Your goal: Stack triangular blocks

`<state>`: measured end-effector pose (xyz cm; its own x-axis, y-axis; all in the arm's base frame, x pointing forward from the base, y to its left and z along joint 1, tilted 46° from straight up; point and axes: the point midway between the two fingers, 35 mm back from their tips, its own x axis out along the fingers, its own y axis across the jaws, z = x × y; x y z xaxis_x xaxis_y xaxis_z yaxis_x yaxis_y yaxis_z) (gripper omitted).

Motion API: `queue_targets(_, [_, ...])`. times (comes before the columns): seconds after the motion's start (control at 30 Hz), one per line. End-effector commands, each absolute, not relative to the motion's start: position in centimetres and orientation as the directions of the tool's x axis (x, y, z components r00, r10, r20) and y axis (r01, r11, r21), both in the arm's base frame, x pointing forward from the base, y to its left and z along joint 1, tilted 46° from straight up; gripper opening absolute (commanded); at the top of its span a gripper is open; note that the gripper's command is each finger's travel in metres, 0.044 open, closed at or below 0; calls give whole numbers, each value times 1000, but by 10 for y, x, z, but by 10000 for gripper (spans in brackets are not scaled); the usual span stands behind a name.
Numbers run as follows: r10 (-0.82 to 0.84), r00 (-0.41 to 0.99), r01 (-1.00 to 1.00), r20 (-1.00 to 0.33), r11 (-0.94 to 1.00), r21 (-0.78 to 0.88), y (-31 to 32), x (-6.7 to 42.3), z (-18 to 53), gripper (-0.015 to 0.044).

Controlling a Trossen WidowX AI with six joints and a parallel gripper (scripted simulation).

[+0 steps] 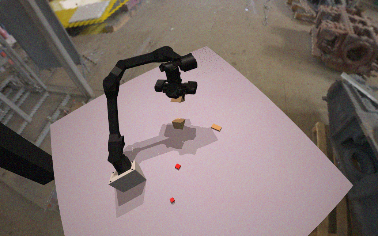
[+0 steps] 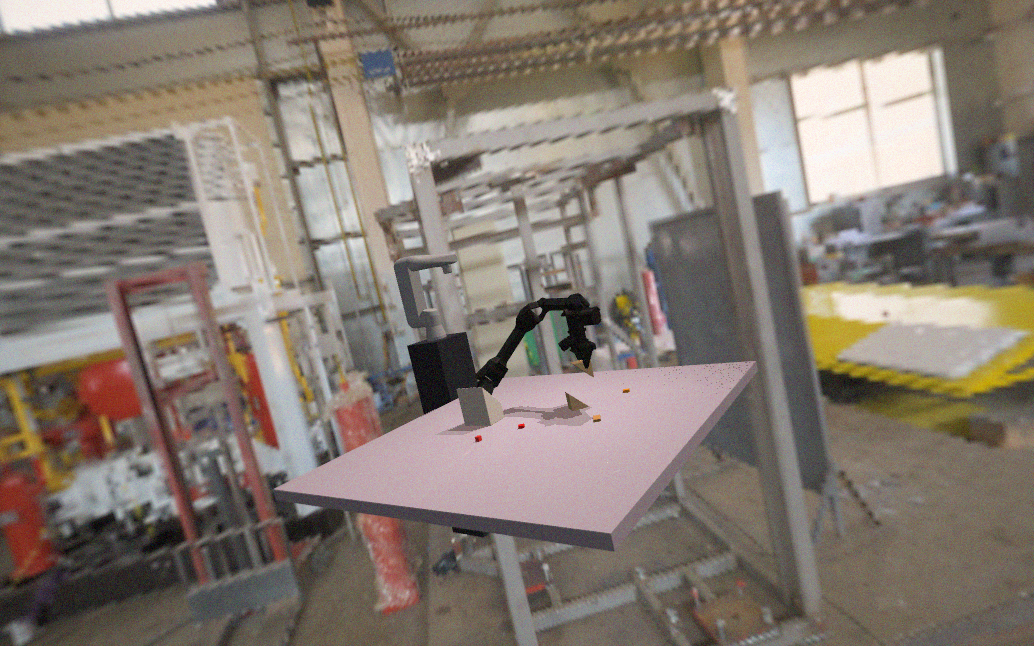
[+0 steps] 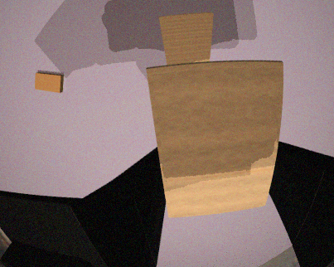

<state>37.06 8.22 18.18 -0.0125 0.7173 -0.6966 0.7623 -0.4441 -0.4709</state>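
Two tan wooden triangular blocks are in play on a pale pink square desk in a blurred workshop. Going left to right in the top view: a black bar crosses the left edge of the picture, off the desk. Next, the black six-joint robot arm rises from its grey box-shaped base near the desk's left side, then bends over toward the far middle. Two small red cubes lie on the desk right of the base, one nearer the middle and one closer to the front edge, well apart from each other.

At the end of the arm, the jaws point down and are closed partway on the first triangular block, held well above the desk. In the wrist view this held block fills the centre, wood grain showing, with the dark jaws on either side of it.

The second triangular block rests on the desk, nearly below the held one, at the edge of the arm's shadow. From the wrist it appears just beyond the held block's far edge. The two blocks are apart, with open air between them.

Further right lies a small flat orange tile, near the resting block but not touching it.
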Motion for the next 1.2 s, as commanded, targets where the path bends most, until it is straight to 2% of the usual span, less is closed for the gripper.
queue_targets(0.0, [719, -10, 760, -694, -446, -472, 87, 368, 174, 0])
queue_targets(0.8, [722, -11, 760, -692, -443, -475, 121, 347, 112, 0])
queue_targets(1.17, [722, -3, 764, -691, -445, -468, 123, 347, 110, 0])
